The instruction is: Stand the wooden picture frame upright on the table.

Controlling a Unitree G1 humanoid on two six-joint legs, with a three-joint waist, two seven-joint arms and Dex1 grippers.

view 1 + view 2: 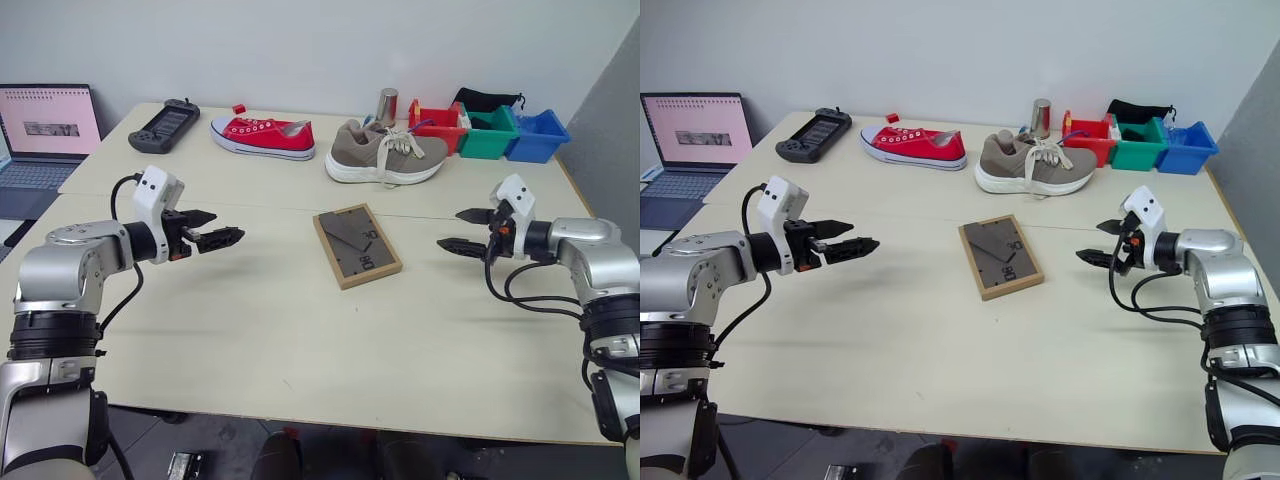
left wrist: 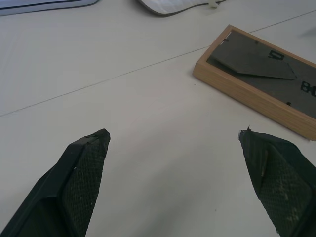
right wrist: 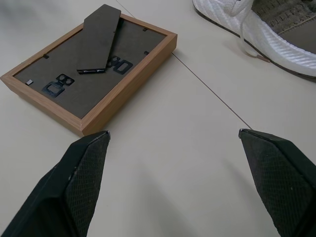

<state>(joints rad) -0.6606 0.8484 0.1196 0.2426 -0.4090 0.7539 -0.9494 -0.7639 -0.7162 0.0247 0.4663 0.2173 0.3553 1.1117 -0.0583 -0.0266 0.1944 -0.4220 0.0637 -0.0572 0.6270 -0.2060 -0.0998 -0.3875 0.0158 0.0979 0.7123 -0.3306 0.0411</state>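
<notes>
The wooden picture frame (image 1: 357, 245) lies flat, face down, near the middle of the desk (image 1: 300, 330), its dark back and easel stand (image 1: 349, 233) turned up. It sits just on the near side of the desk's seam, with the grey-brown sneaker (image 1: 385, 153) at about 12 o'clock from it. The left hand (image 1: 212, 239) hovers at the frame's 9 o'clock and the right hand (image 1: 468, 230) at its 3 o'clock, both well apart from it, fingers spread wide and holding nothing, pointing inward toward it.

This looks like the approach step: nothing has been grasped yet. The next move likely calls for bringing one hand in to pinch a wooden edge, lifting that edge, and getting the easel stand swung out so the frame can rest upright. The other hand could steady it against sliding.
</notes>
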